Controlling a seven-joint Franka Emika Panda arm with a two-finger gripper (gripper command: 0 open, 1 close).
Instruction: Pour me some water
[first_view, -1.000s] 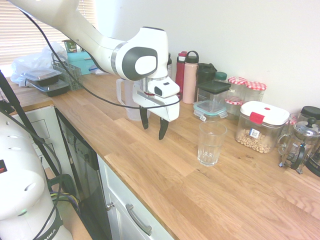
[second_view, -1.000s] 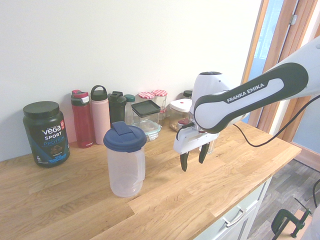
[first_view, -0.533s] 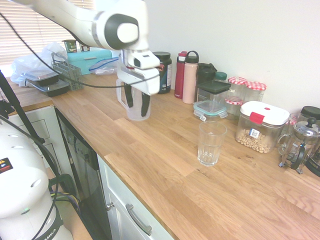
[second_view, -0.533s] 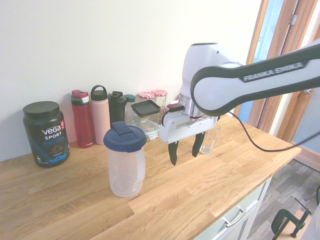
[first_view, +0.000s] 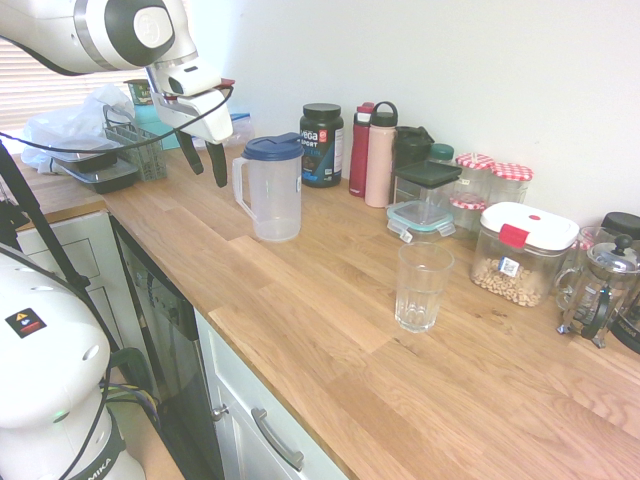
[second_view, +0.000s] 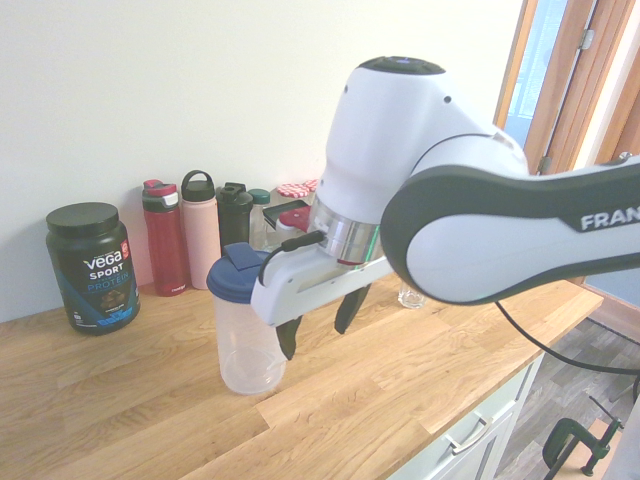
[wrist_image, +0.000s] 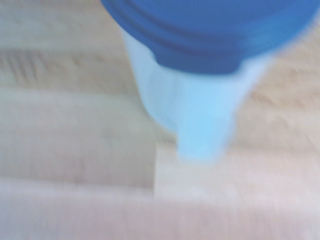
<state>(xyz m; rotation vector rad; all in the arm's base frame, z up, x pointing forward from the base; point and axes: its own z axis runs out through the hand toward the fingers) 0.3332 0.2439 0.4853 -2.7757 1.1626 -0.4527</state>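
On the wooden counter (first_view: 330, 340), the lidded pitcher (first_view: 274, 190) stands upright, its body clear and its lid (first_view: 273, 147) blue. Near it, on the side where its handle (first_view: 243, 190) sticks out, I have the gripper (first_view: 206, 168) hovering above the counter, its two dark fingers spread wide with nothing between them. From the wrist I see the lid and handle close by, though blurred.

Well apart from the pitcher, I can make out the glass (first_view: 424, 288), upright on the bare wood. I cannot tell whether either one has water in it.

Toward the wall I see a black Vega tub (first_view: 322, 147), then a red bottle (first_view: 361, 152) just beside a pink bottle (first_view: 380, 160). Farther along come a food container with a dark lid (first_view: 427, 192), jars with checked lids (first_view: 509, 183), a white-lidded container (first_view: 524, 255) partly filled with something beige, and a French press (first_view: 601, 290).
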